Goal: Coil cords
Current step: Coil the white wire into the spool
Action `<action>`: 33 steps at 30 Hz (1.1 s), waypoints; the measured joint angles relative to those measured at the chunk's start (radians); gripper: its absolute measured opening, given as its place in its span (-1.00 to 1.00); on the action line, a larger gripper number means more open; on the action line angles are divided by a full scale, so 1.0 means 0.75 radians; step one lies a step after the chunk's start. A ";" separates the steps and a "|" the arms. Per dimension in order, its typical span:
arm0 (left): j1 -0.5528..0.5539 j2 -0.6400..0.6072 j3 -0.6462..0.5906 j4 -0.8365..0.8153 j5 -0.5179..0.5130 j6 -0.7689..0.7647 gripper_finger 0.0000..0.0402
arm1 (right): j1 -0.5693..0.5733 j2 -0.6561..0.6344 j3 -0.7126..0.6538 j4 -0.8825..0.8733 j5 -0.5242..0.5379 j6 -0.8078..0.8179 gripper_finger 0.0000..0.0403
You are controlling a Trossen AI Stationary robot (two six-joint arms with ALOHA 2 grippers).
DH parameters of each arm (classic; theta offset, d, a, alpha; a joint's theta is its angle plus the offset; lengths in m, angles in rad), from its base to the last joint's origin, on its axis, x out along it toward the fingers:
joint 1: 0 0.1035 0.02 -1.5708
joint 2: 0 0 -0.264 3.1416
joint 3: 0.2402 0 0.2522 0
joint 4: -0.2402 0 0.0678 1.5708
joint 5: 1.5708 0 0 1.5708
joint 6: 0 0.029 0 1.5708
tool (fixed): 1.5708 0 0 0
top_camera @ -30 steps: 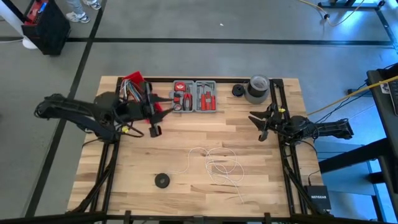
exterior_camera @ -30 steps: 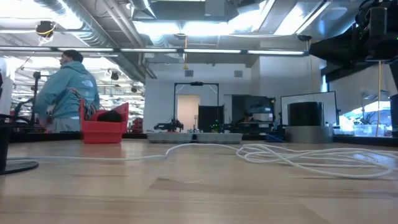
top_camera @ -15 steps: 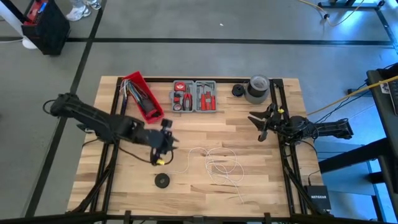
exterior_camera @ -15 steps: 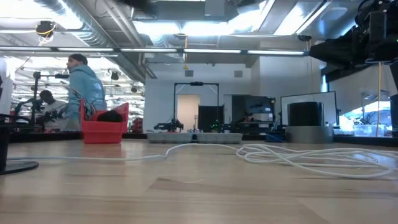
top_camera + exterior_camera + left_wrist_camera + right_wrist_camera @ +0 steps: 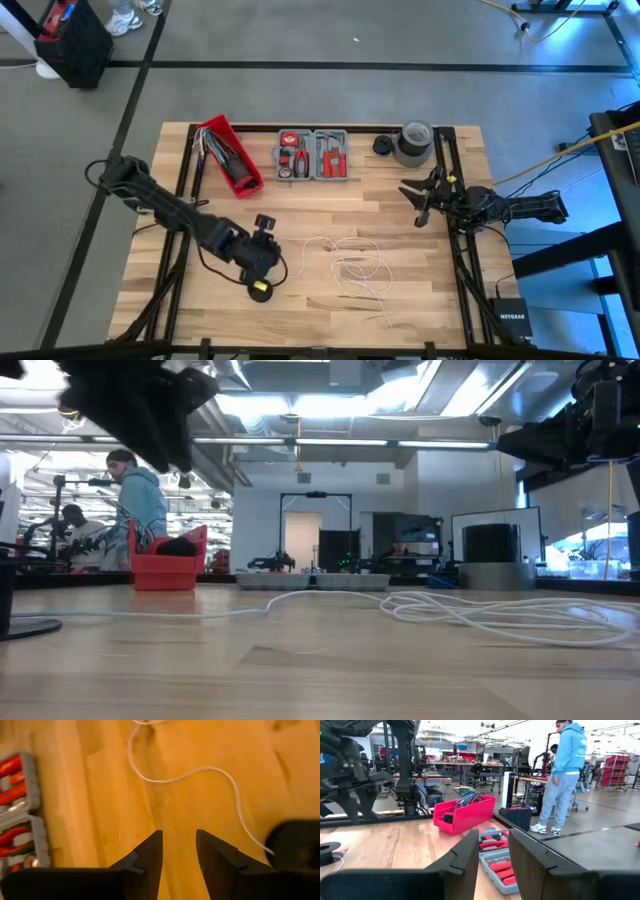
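Toward the near-left part of the pale wooden bench [image 5: 400,300], the left hand [image 5: 262,262] hangs over the boards with its dark fingers [image 5: 150,855] parted and nothing between them. Just below it in the high view lies a small black spool, though the arm partly covers it. From there the long thin white cord [image 5: 355,262] runs rightward into a loose tangle of loops at mid-bench; the left wrist view shows one wavy strand of it [image 5: 200,772] lying flat ahead of the fingers, touching neither. Along the far edge sit a red plastic bin of coloured wires [image 5: 228,155], a grey tool tray with red-handled tools [image 5: 313,154] and a grey roll of tape [image 5: 415,141]. At the right edge the right hand [image 5: 418,200] waits above the bench — fingers [image 5: 465,855] partly apart, empty — well clear of the white cord.
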 joint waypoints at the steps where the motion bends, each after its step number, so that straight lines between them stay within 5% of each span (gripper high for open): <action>1: 0.002 0.004 0.000 0.007 -0.014 -0.017 -0.45 | 0.000 0.000 0.000 -0.003 -0.003 -0.002 -0.45; 25: 0.022 0.006 0.000 0.200 -0.528 -0.053 -0.45 | 0.000 0.000 0.001 -0.033 -0.008 -0.004 -0.45; 33: 0.108 0.006 0.000 0.488 -0.545 0.087 -0.45 | 0.000 0.000 0.001 -0.035 -0.008 -0.004 -0.45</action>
